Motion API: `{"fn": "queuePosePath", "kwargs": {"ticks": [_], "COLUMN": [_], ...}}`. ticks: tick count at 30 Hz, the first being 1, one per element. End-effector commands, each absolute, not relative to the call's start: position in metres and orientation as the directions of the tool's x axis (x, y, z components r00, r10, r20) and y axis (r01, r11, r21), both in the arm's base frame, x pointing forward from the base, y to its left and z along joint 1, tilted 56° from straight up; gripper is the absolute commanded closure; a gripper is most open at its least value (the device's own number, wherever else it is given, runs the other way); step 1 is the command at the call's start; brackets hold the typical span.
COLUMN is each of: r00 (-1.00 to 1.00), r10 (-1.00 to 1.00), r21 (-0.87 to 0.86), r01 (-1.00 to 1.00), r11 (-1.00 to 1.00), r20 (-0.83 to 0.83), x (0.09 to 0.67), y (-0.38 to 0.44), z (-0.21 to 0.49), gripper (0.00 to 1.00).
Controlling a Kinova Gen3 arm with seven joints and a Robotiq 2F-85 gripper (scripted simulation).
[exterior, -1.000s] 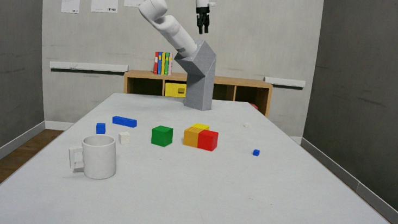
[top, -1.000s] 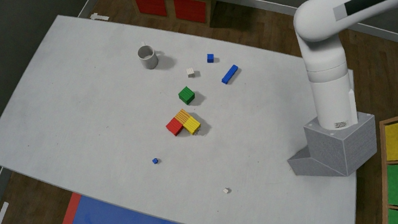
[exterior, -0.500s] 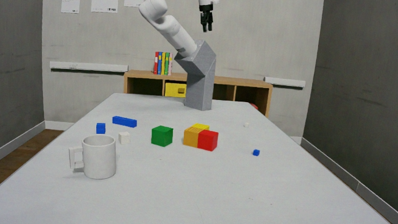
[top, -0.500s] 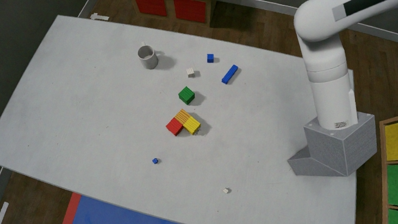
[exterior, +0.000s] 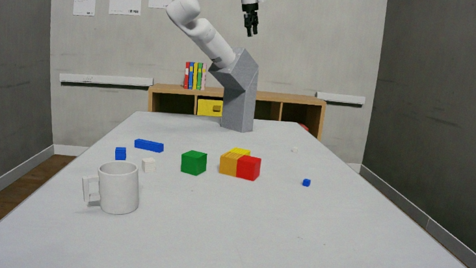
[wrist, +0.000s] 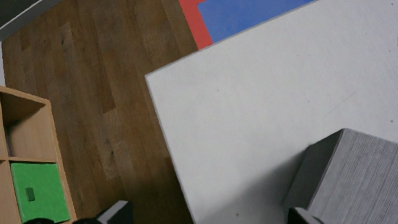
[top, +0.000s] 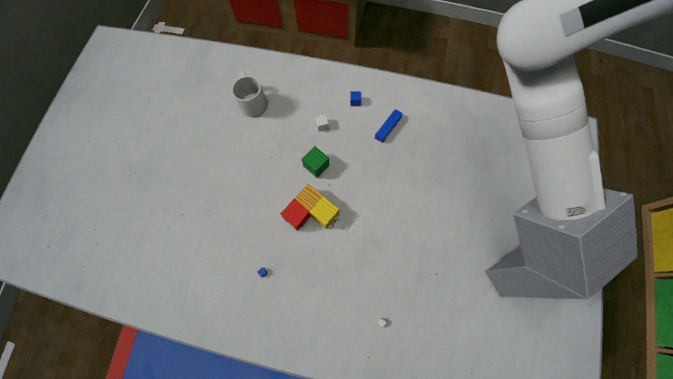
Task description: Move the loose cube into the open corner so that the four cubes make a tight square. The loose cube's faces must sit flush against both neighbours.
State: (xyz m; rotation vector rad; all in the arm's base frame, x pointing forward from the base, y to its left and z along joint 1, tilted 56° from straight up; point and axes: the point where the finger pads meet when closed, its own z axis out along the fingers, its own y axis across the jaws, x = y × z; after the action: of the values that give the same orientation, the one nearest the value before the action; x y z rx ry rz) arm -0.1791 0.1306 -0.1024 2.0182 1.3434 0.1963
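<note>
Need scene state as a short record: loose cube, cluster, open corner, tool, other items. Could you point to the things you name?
loose cube: green cube [top: 315, 161] [exterior: 193, 162], apart from cluster
cluster: orange cube [top: 308, 196] [exterior: 229, 163] touching red cube [top: 295, 213] [exterior: 248, 167] and yellow cube [top: 324, 212] [exterior: 240, 151]
open corner: between red and yellow, opposite orange
tool [exterior: 252, 35]: open, raised, holding nothing
others: gray mug [top: 253, 104] [exterior: 119, 191], blue bar [top: 389, 125] [exterior: 148, 146], small blue and white blocks
task: not done

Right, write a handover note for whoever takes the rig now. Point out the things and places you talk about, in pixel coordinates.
Hand [exterior: 252, 35] [wrist: 210, 216]: open, nothing in it, up high near the arm's base, away from the cubes.
Loose cube: green [top: 315, 161] [exterior: 194, 162], on the table, apart from the other three.
Other three: orange [top: 308, 196] [exterior: 229, 163] touches both red [top: 295, 213] [exterior: 248, 167] and yellow [top: 325, 212] [exterior: 240, 151].
Done: three corners of the square.
Left: grasp green, set it in the corner between red and yellow, opposite orange, flush against both.
</note>
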Motion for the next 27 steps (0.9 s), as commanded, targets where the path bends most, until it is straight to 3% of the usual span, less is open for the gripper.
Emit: {"fn": "queuePosePath", "kwargs": {"ticks": [1,27], "r00": [0.446,0.422], "r10": [0.862,0.88], "r21": [0.604,0.559], "r01": [0.764,0.794], "r11": [-0.226,-0.24], "r20": [-0.242,-0.22], "x": [-0.18,-0.172], "y": [0.14,0.181], "z": [-0.102,-0.101], "gripper": [0.0,0.0]}}
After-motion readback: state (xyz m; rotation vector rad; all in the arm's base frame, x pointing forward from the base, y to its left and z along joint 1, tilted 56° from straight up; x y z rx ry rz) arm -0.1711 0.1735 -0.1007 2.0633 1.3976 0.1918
